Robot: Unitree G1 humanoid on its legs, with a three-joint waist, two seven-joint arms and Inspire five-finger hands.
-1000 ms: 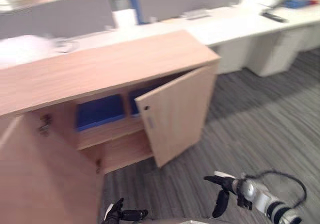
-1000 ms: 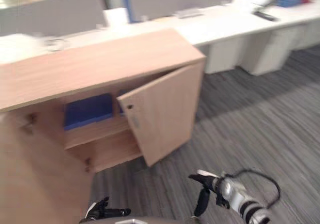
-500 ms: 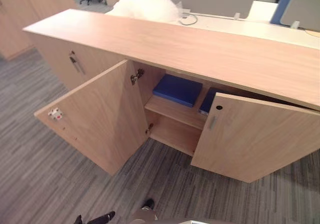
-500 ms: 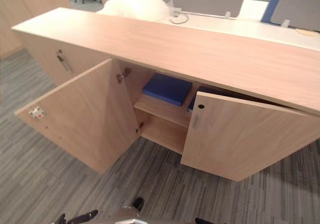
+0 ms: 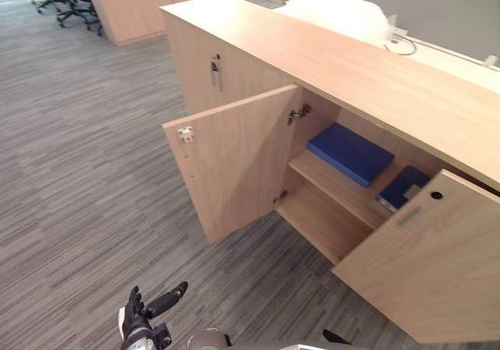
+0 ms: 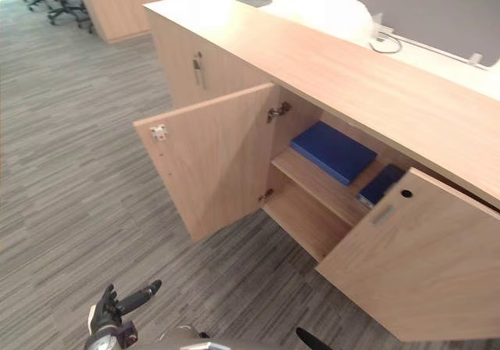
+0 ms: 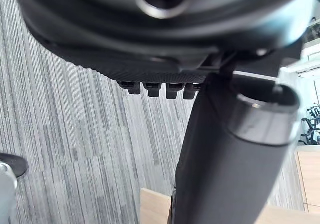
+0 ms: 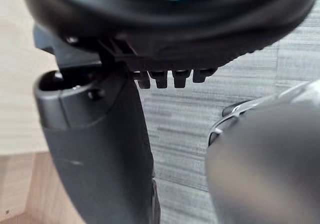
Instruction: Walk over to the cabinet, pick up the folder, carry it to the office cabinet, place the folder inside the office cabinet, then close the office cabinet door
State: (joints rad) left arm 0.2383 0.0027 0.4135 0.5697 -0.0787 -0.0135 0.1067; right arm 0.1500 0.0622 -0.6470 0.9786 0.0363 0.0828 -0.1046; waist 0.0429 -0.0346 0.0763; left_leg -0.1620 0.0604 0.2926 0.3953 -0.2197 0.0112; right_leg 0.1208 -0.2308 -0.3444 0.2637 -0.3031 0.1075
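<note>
Fingers [image 5: 168, 297] well apart from folder [image 5: 350, 154]

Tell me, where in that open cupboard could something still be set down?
The bottom compartment under the shelf looks bare. The shelf is crowded by a flat blue folder and a second folder, leaving its front strip. The wooden top is free up to the white bundle.

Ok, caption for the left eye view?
Wooden cabinet, both doors open, two blue folders on its upper shelf; open left robot hand low over the carpet.
</note>
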